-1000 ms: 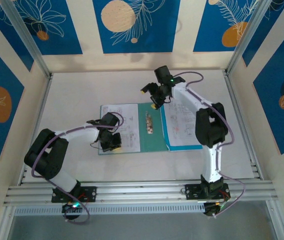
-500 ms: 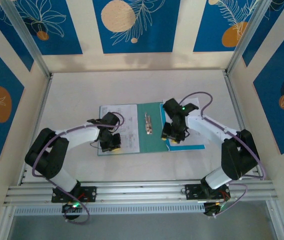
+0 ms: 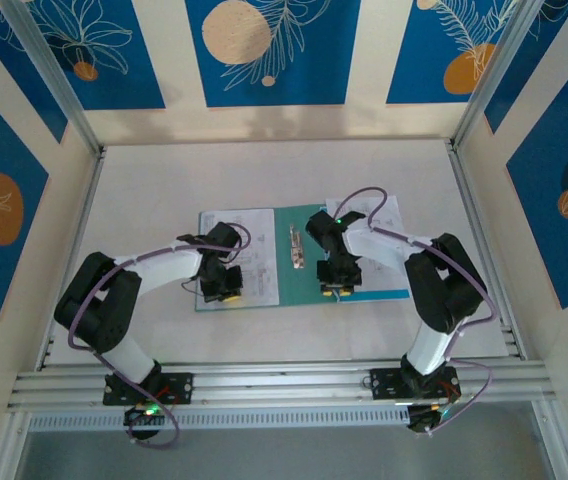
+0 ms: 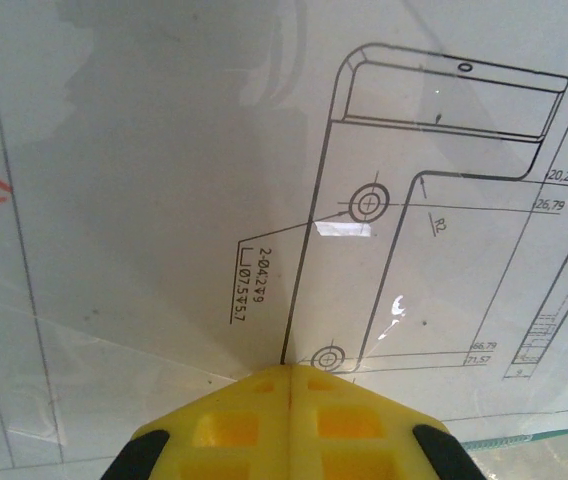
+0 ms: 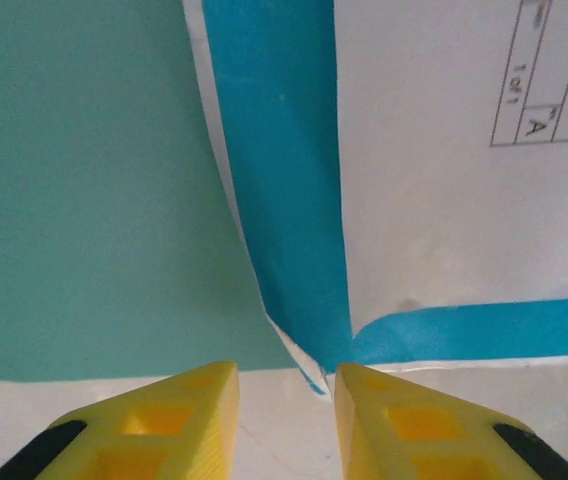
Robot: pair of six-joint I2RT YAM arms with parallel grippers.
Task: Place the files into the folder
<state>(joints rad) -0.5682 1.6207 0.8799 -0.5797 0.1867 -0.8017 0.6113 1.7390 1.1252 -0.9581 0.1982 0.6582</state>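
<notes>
Pointing at the files (image 4: 184, 150), left hand (image 4: 291, 374) is closed; right hand (image 5: 286, 368) parted.

Matt teal card folder (image 5: 84, 180), shiny metal clip (image 3: 298, 250), glossy paper files (image 4: 164, 150).

printed files (image 3: 251, 226) lie flat across open teal folder (image 3: 291, 287).

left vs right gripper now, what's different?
Left gripper is shut, tips together; right gripper shows a gap between its jaws. Left gripper is over a drawing sheet; right gripper is at the near corner of a blue-bordered sheet, beside the teal folder. Both are yellow-tipped.
</notes>
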